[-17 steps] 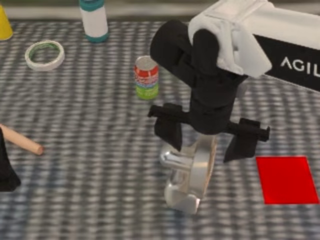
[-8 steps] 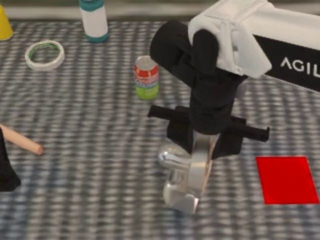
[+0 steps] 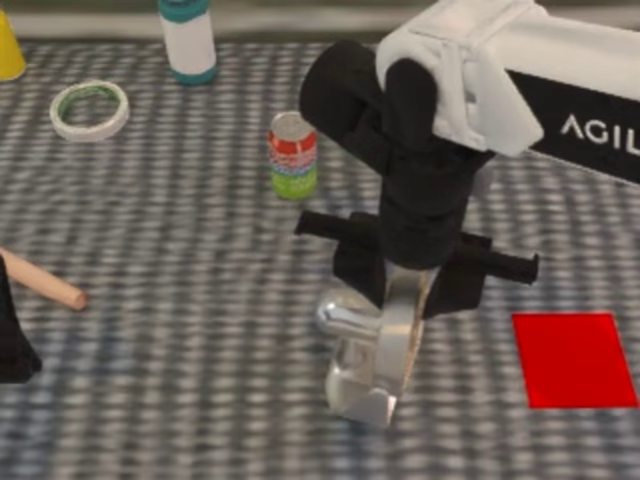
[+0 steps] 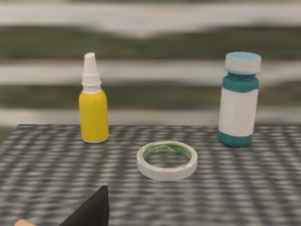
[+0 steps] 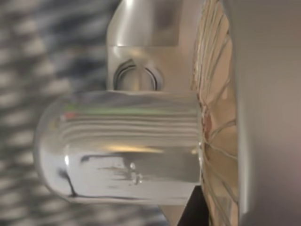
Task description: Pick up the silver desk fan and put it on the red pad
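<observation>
Table (image 3: 180, 400) has a grey woven-pattern top; silver desk fan (image 3: 372, 350) stands on it near centre, slightly toward 5 o'clock; red pad (image 3: 573, 359) lies flat at 4 o'clock, apart from the fan. Soda can (image 3: 292, 154) upright at about 12 o'clock from the fan; tape roll (image 3: 90, 109) flat at 10 o'clock; white bottle with teal cap (image 3: 188, 40) at 11 o'clock by the far edge; yellow bottle (image 3: 9, 45) at the far-left corner. Wooden stick (image 3: 42, 279) lies at 9 o'clock by the left edge.
</observation>
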Controlling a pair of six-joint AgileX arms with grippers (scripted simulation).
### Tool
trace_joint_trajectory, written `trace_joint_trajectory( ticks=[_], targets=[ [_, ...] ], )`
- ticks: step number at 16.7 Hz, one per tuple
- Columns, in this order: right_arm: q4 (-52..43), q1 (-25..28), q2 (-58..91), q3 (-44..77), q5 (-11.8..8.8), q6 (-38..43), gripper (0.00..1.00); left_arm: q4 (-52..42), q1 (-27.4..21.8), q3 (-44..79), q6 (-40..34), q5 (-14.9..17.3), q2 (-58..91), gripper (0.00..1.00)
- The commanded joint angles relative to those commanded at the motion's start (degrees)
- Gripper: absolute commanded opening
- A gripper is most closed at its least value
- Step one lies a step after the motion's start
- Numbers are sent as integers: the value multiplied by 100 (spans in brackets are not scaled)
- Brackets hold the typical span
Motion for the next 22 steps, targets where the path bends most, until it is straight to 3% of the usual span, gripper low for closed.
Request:
trace_joint_trajectory(
  ticks=[9,15,18,22],
  targets=[
    [-1122,45,29,1150,0,-9,0,0,0,0,0,0,0,100],
    [-1126,-20,-12,1109,-1,76,0,0,0,0,0,0,0,100],
    [-1083,-293,-280,775,5,645,0,0,0,0,0,0,0,100],
    [-954,-920,-925,2,13,2049,0,0,0,0,0,0,0,100]
  ],
)
